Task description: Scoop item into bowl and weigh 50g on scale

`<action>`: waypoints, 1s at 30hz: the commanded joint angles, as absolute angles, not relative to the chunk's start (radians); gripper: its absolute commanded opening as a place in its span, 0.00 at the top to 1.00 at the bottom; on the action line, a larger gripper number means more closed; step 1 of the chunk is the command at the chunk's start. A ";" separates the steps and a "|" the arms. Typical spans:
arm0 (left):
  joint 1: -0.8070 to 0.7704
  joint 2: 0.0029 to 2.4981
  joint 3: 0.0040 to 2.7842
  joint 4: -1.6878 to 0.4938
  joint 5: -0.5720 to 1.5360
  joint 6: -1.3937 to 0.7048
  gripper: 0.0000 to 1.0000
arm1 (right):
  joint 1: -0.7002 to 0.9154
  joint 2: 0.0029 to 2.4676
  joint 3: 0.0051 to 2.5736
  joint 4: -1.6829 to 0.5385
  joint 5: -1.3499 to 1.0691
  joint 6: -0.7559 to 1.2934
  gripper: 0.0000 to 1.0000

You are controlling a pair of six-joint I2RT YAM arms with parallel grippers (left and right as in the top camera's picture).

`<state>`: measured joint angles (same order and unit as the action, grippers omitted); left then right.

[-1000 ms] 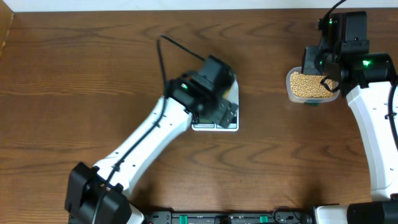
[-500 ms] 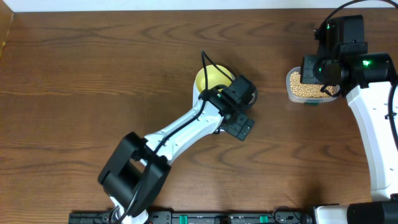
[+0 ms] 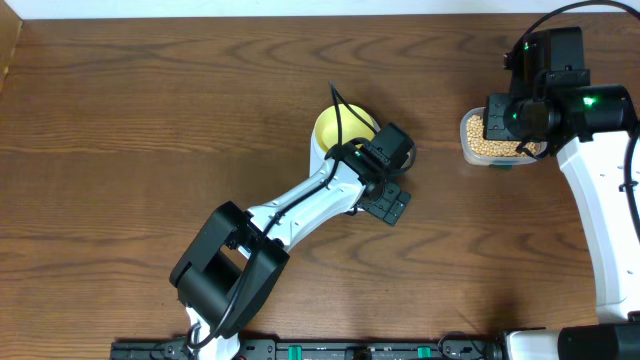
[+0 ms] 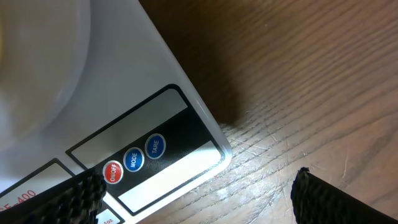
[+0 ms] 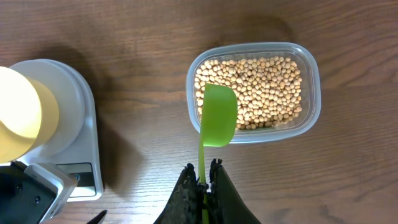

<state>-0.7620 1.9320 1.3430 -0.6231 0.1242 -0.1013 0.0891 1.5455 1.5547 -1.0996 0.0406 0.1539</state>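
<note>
- Dark brown wood-grain table carries the set-up, its streaked grain sharp in the left wrist view.
- Small round tan-beige beans, smooth and pea-sized, lie heaped in a clear rounded-rectangular plastic tub, well apart from the scale.
- Small round pale yellow bowl sits on the flat white rectangular digital scale, whose dark front panel shows one red and two blue round buttons.
- Right gripper is clamped tight on the thin handle of a glossy green plastic scoop; its rounded cup hangs over the tub's end nearer the scale.
- Left gripper is spread wide, holding nothing, above the scale's button corner and the bare wood beside it.
</note>
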 commanded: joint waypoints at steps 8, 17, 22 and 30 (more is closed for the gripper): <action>-0.763 1.948 1.314 -0.609 0.111 -0.111 0.02 | 0.083 1.547 1.573 -1.095 0.038 0.171 0.99; -0.762 1.949 1.294 -0.588 0.111 -0.111 0.02 | 0.083 1.547 1.573 -1.092 0.038 0.171 0.99; -0.763 1.949 1.267 -0.565 0.111 -0.118 0.02 | 0.083 1.547 1.573 -1.092 0.038 0.171 0.99; -0.763 1.949 1.265 -0.540 0.111 -0.118 0.02 | 0.083 1.547 1.573 -1.092 0.038 0.171 0.99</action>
